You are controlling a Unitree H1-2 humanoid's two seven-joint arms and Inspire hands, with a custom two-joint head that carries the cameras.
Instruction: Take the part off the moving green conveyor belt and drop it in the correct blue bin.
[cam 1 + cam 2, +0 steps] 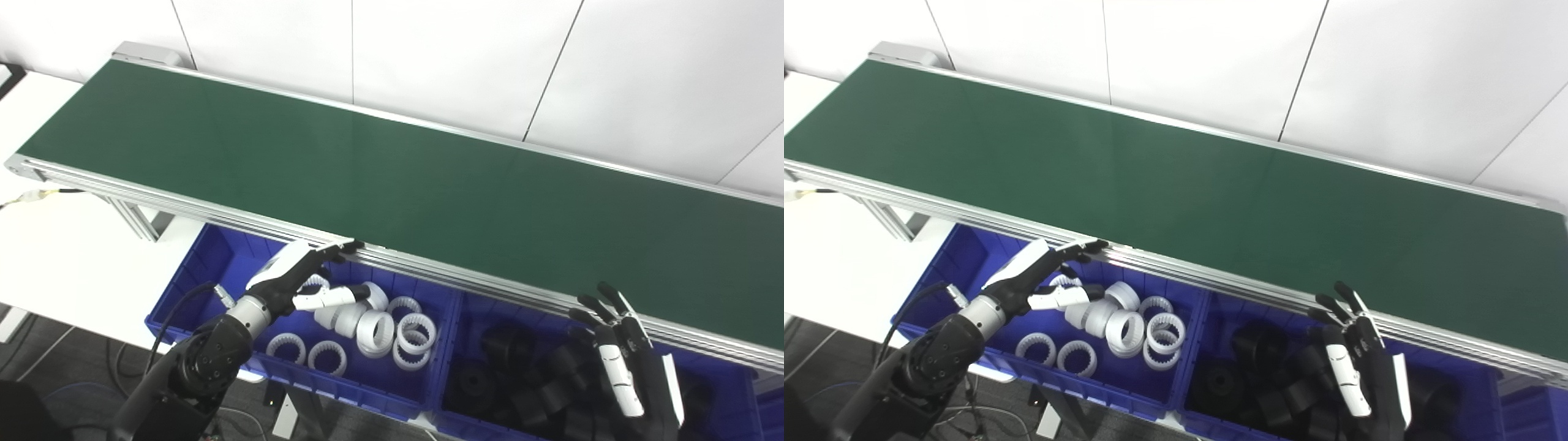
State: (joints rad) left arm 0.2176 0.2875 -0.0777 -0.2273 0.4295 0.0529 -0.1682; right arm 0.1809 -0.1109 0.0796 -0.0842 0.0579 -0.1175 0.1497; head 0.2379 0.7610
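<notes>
- Left eye view and right eye view both look down on the green conveyor belt [392, 177], which runs slantwise from upper left to lower right in front of a white panelled wall [465, 55].
- No part is visible anywhere on the belt's green surface.
- An aluminium rail [202, 211] edges the near side of the belt.
- Just below that rail, two blue bins stand side by side.
- One, the left blue bin [184, 275], holds white toothed rings [375, 331], some lying flat and some stacked or tilted against each other.
- Next to it, the right blue bin [456, 318] holds black round parts [508, 349], heaped close together; their exact shape is hard to tell in the dark pile.
- Above the left bin hovers the left hand [294, 278], palm down; its fingers [343, 248] are stretched out, their tips reaching the near rail of the belt.
- Its thumb [327, 297] stretches out separately over the white rings, and the hand holds nothing.
- Above the right bin, near the rail, is the right hand [1356, 361]; its fingers [1344, 297] are spread apart and point up toward the belt, holding nothing.
- Both arms come up from the bottom edge, the left one showing a dark round wrist joint [211, 358] and a black cable [174, 309].
- At far left, a white desk [55, 257] lies beneath the belt's end.
</notes>
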